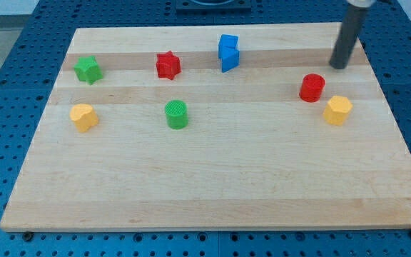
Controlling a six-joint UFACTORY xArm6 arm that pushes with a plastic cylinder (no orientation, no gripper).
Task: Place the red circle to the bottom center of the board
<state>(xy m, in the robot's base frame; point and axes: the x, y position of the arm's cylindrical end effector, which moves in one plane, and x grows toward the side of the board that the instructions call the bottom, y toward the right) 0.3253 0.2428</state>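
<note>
Camera view takes in a pale wooden board (212, 185) lying on a blue perforated tabletop (20, 71), with eight small blocks scattered over its far half. Going from the left: a green star (88, 69) sits near the far left corner, and a yellow block (83, 117) of rounded, heart-like shape lies just nearer than it. Further right a red star (168, 65) stands at about the same depth as the green star, with a green cylinder (177, 114) nearer and slightly to its right. Two blue blocks (227, 52) — a cube and a triangle, close together — stand right of the red star, towards the far edge at the board's middle. Well to the right is the red circle (311, 87), a short red cylinder on the board's right side in its far half, well apart from the near centre of the board. A yellow hexagon-like block (337, 110) lies just beside it, to the right and a little nearer, the two not quite touching. My tip (340, 66) rests on the board beyond the red circle and slightly to its right, near it but apart — a strip of bare wood shows between them. The arm carries no gripper, only the dark rod.
</note>
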